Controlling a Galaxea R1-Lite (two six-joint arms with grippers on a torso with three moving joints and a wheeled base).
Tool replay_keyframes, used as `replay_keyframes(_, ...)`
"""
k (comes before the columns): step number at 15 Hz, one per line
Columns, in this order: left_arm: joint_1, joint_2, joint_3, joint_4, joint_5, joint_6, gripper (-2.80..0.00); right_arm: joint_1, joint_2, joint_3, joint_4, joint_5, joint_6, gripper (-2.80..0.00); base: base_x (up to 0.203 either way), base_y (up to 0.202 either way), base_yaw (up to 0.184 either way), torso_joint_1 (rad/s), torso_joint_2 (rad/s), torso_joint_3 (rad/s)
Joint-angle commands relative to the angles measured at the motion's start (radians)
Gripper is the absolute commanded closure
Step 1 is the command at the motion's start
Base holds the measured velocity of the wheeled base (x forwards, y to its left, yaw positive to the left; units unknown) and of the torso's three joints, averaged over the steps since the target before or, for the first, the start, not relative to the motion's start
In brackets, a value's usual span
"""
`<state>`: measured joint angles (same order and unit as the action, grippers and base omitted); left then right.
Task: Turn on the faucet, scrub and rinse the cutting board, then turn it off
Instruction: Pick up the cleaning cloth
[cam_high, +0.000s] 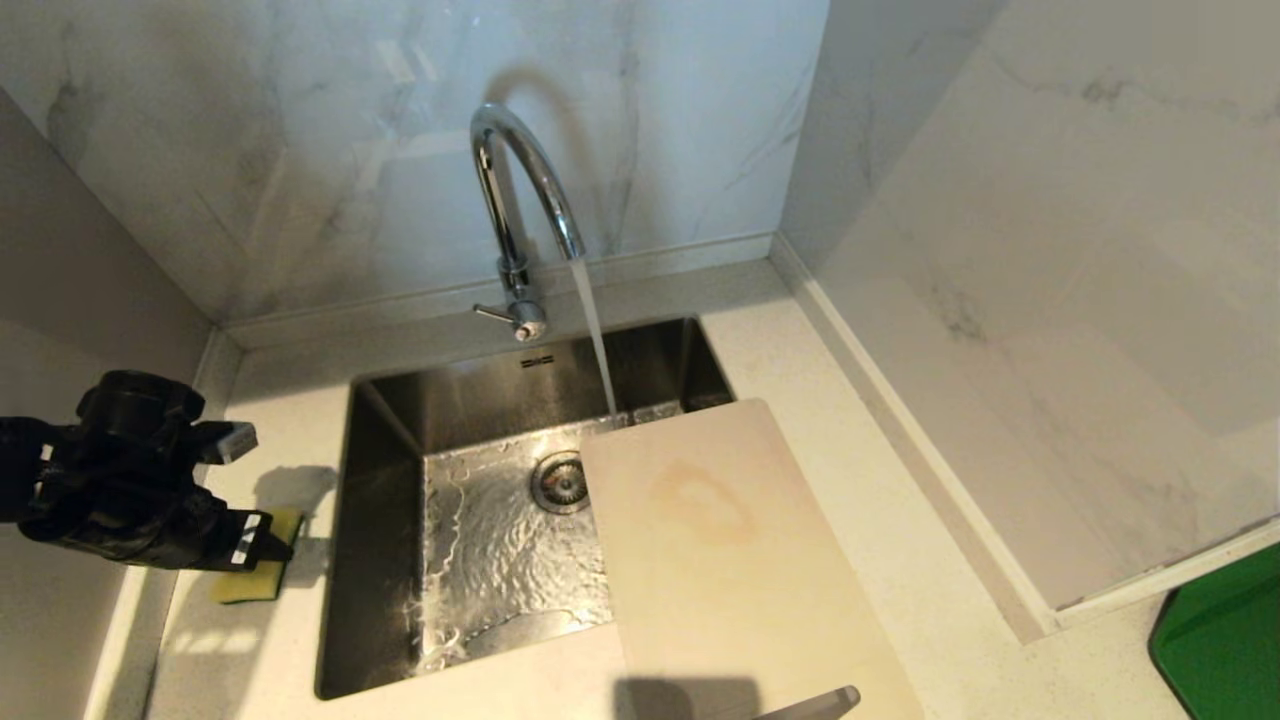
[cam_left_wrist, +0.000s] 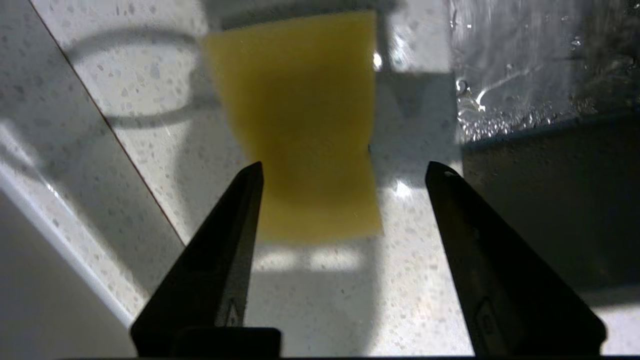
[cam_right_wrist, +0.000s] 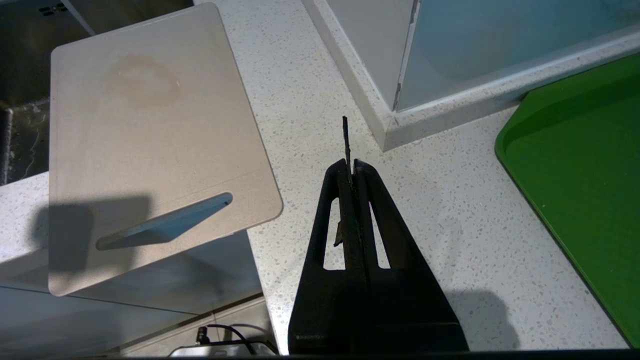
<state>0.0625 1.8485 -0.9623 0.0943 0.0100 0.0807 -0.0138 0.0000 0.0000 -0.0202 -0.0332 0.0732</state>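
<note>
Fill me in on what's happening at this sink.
The faucet is running, its stream landing in the sink just off the far edge of the cutting board, which lies partly over the basin and shows a brownish ring stain. The left gripper hangs over the sponge on the counter left of the sink, jaws open, nothing held. The right gripper is shut and idle beside the board.

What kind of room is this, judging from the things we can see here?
Most likely a kitchen: a steel sink set in a speckled countertop, a chrome faucet running water, and a stained cutting board with a sponge nearby.
</note>
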Motion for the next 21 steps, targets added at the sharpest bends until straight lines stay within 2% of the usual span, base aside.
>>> replay_keyframes(1, 0.013, 0.061, -0.033, 0.001, 0.0, -0.001, -2.8, 0.0, -0.002, 0.0, -0.001, -0.001, 0.0, 0.0, 0.0, 0.0, 0.0, 0.0, 0.0, 0.0)
replay_keyframes(8, 0.046, 0.083, -0.059, 0.004, 0.004, -0.012, -2.8, 0.0, -0.002, 0.0, 0.0, -0.001, 0.0, 0.0, 0.0, 0.0, 0.0, 0.0, 0.0, 0.0)
replay_keyframes(14, 0.042, 0.095, -0.062, 0.006, 0.002, -0.01, -2.8, 0.0, -0.002, 0.0, 0.0, -0.001, 0.0, 0.0, 0.0, 0.0, 0.0, 0.0, 0.0, 0.0)
replay_keyframes(15, 0.042, 0.095, -0.062, 0.004, 0.001, -0.008, 0.0, 0.0, -0.002, 0.0, -0.001, -0.001, 0.0, 0.0, 0.0, 0.0, 0.0, 0.0, 0.0, 0.0)
replay_keyframes(21, 0.042, 0.113, -0.064, -0.002, 0.002, -0.004, 0.0, 0.0, -0.002, 0.0, -0.001, -0.001, 0.0, 0.0, 0.0, 0.0, 0.0, 0.0, 0.0, 0.0)
